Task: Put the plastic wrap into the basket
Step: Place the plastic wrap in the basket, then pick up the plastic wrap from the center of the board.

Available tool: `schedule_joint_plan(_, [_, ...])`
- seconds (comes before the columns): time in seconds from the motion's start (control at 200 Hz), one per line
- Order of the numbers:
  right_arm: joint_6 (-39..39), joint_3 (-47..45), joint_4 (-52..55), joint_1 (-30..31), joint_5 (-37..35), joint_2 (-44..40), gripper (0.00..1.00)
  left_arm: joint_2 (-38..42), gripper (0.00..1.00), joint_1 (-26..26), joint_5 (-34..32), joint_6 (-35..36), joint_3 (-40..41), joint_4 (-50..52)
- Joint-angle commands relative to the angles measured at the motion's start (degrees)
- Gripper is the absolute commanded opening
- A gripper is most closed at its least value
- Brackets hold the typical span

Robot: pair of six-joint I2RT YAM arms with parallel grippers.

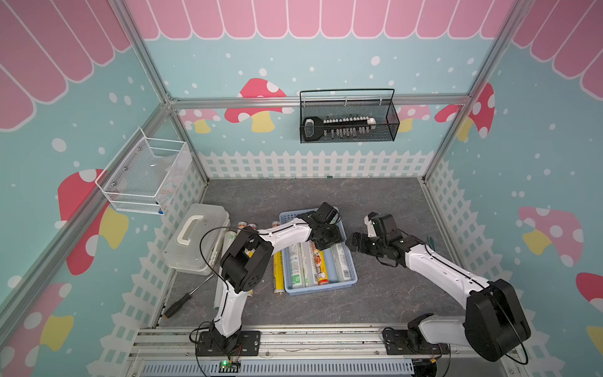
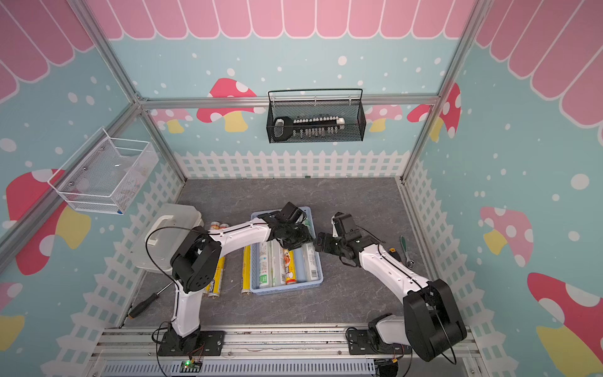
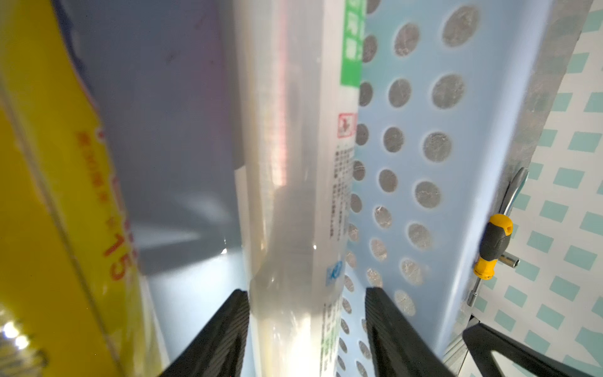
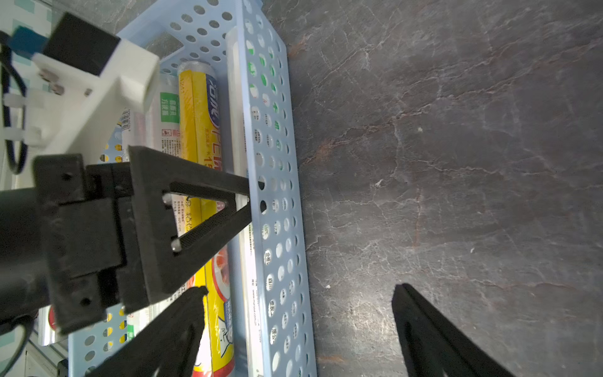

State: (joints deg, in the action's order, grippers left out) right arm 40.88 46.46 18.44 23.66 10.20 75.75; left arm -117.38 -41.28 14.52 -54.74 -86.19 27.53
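Two matching robot arms stand on a silver mounting rail. The left arm and right arm have glossy white link shells marked by a thin black seam and small dark screw dots, joined by bulky matte black round joint housings. A flat black base plate bolts each arm to the rail. A thin black cable loops off the left arm above the rail. At the ends farthest from the rail, the left claw and right claw have black, hollow triangular fingers with finely ribbed inner faces. A white bracket on the left wrist carries a black camera block.
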Motion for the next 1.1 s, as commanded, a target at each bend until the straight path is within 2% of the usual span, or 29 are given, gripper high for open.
schedule_joint_plan(0.0, [-0.8,0.8,-0.3,-0.2,1.7,-0.9,0.92,5.3,0.63,-0.2,-2.0,0.6,1.0,-1.3])
schedule_joint_plan(0.125, [-1.4,0.9,-2.5,-0.2,4.4,-2.1,0.92,9.2,0.63,-0.2,-4.7,1.9,3.3,-1.3])
schedule_joint_plan(0.305, [-1.7,1.0,-8.1,0.0,10.6,-4.2,0.88,18.0,0.62,0.5,-13.1,4.3,9.2,-0.8])
schedule_joint_plan(0.5, [-4.0,5.2,-11.3,3.9,13.9,-2.4,0.84,30.2,0.55,4.9,-21.2,6.7,19.9,0.5])
schedule_joint_plan(0.83, [-13.1,21.2,-6.8,17.3,14.6,12.2,0.82,49.8,0.55,23.0,-24.0,8.2,36.1,8.4])
schedule_joint_plan(0.931, [-14.0,25.1,-6.3,19.9,16.0,16.1,0.83,53.5,0.57,28.0,-24.6,8.6,38.4,11.3])
schedule_joint_plan(1.096, [-16.1,33.5,-0.6,24.6,14.5,23.5,0.83,56.8,0.61,35.2,-25.5,8.9,40.3,14.8])
